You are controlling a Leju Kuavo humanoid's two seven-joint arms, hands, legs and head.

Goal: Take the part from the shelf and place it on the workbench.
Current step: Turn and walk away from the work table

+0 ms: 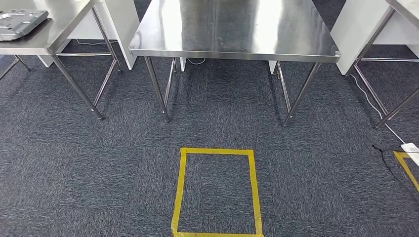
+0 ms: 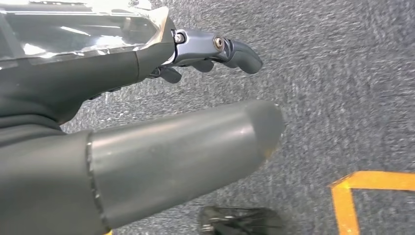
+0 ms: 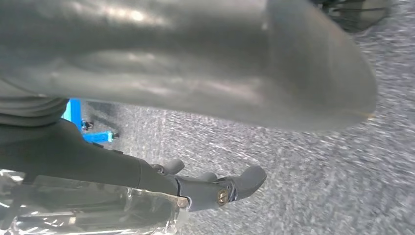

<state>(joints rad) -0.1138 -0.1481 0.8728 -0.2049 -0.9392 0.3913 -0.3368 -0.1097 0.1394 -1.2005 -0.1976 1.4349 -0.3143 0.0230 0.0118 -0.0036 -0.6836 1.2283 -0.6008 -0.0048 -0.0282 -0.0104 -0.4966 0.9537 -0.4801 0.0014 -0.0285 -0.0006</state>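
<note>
I read no writing anywhere. From the head view, the grey part (image 1: pixel 20 22) lies on the left worktop (image 1: pixel 34 45). Wrist views show my left hand (image 2: pixel 147 117) and right hand (image 3: pixel 186 107) holding nothing, fingers apart, above carpet (image 1: pixel 99 163).

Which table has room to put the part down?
The middle steel table is bare across its whole visible top, edge to edge. The left table already carries a grey tray near its front, so it is more crowded.
</note>
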